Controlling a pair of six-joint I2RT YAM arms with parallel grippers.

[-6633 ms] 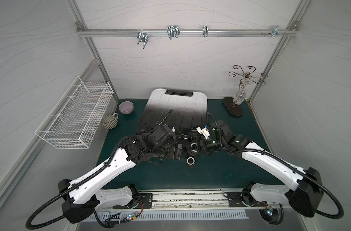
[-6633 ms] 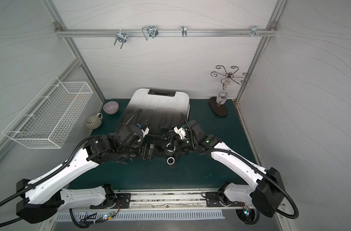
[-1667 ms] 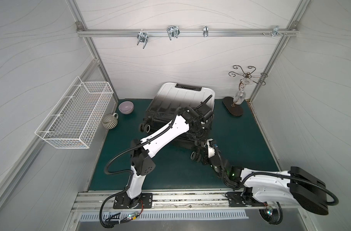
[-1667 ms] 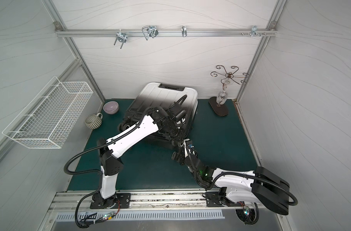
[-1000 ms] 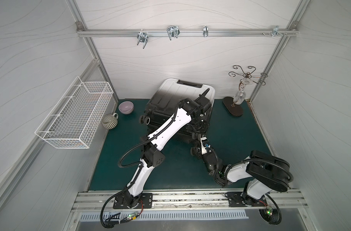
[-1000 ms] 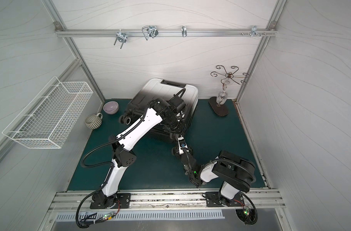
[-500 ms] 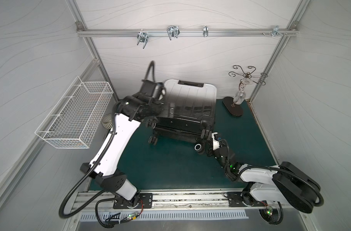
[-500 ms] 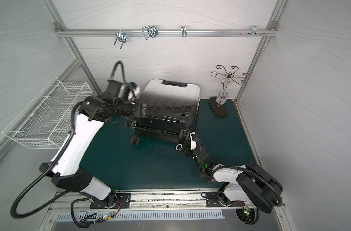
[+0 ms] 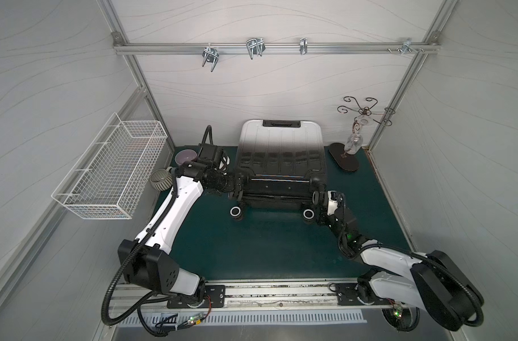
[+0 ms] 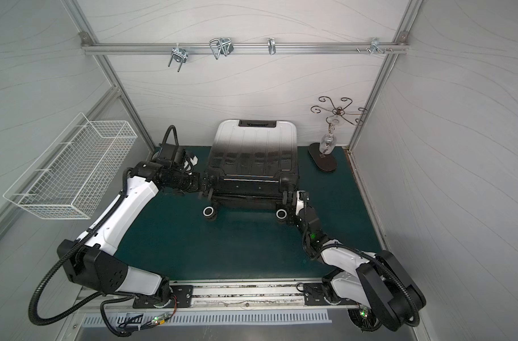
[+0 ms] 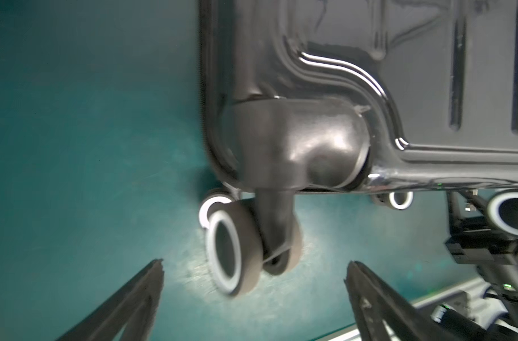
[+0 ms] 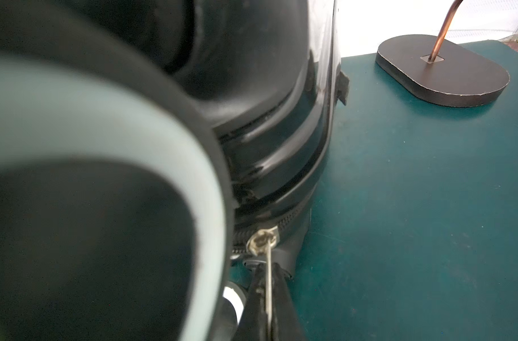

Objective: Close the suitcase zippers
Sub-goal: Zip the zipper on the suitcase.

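Green matting [image 9: 266, 245] covers the bench inside a white-panelled booth, where a white wire basket [image 9: 110, 168] hangs on one wall and, in both top views, a small ribbed hard-shell suitcase fading white to black [image 9: 281, 153] lies broad face up toward the back, wheels facing my base rail. There my left claw [image 9: 236, 186] hangs spread wide just beside the wheel corner on my left, gripping nothing, while my right claw [image 9: 317, 198] is tucked against the opposite wheel corner; a dark oval stand base [image 9: 345, 161] rests on the mat near the case, not touching. Left wrist view: two black fingertips [image 11: 157, 265] stand far apart, a white-rimmed black wheel [image 11: 231, 251] ahead of them untouched. Right wrist view: my fingers [image 12: 281, 298] are pressed together on the thin metal pull [image 12: 270, 259] of a slider sitting on the black zipper track [image 12: 287, 221] low at the shell corner, beside a blurred wheel [image 12: 104, 118]. By my reading the zipping is under way; next comes a steady draw along the seam, pull kept in line with the track, perhaps with the free claw bracing the shell
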